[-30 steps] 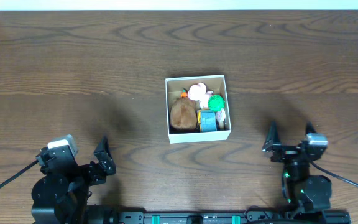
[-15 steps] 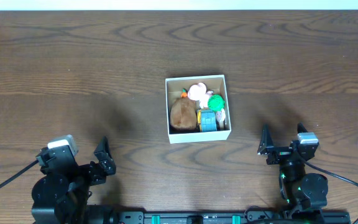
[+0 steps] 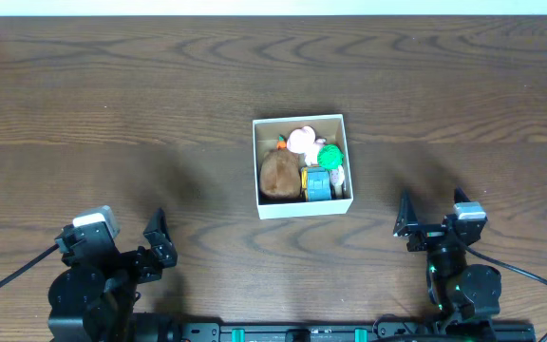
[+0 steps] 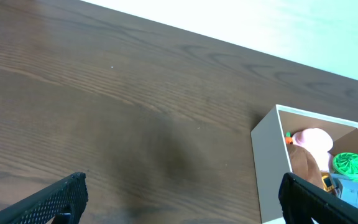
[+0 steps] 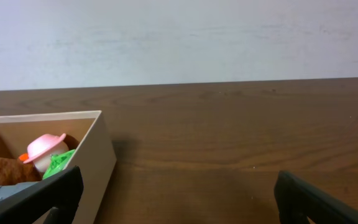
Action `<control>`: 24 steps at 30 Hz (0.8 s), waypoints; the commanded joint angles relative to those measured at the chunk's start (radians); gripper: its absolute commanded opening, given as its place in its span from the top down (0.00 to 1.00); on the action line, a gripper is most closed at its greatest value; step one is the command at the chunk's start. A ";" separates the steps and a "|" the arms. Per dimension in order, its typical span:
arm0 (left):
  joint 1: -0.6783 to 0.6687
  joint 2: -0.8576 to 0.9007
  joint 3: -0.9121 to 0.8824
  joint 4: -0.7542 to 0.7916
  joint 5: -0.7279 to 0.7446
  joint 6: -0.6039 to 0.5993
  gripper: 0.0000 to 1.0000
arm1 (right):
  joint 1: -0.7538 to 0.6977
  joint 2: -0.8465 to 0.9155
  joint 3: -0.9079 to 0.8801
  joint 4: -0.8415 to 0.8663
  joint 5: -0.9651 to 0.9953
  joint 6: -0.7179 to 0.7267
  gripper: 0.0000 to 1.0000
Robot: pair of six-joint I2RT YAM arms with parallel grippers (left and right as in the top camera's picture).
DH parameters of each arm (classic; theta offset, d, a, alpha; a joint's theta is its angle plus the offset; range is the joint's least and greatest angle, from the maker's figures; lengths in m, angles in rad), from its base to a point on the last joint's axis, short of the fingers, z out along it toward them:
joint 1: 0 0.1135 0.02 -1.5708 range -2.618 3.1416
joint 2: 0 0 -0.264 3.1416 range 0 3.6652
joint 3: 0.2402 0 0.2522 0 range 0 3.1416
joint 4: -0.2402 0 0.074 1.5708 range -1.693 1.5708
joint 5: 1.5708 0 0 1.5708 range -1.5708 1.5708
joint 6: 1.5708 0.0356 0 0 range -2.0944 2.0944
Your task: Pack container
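Square white container (image 3: 304, 210) in the middle of the frame, small toys (image 3: 277, 174) inside it, left gripper (image 4: 182, 183) at lower left, fingers (image 4: 55, 199) wide apart, right gripper (image 5: 178, 180) at lower right, fingers (image 5: 42, 199) wide apart too

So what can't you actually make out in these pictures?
Overhead: the toys in the container are too small and crowded to name; they hide most of its floor.
Left wrist view: the container is cut off by the right and bottom edges.
Right wrist view: the container's near wall hides the toys' lower parts; the left edge cuts off the rest.
Wrist views: only the tips of the left claw and right claw show.
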 commanded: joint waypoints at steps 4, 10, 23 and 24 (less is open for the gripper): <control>0.000 -0.003 -0.004 0.001 -0.001 -0.005 0.02 | -0.006 -0.006 -0.005 -0.002 -0.009 -0.013 0.01; 0.000 -0.003 -0.004 0.001 -0.001 -0.005 0.02 | -0.006 -0.006 -0.005 0.004 -0.007 -0.012 0.01; 0.000 -0.003 -0.004 0.001 -0.001 -0.005 0.02 | -0.006 -0.003 -0.005 -0.001 0.006 -0.192 0.01; 0.000 -0.003 -0.004 0.001 -0.001 -0.005 0.02 | -0.006 -0.003 -0.005 -0.001 0.006 -0.192 0.01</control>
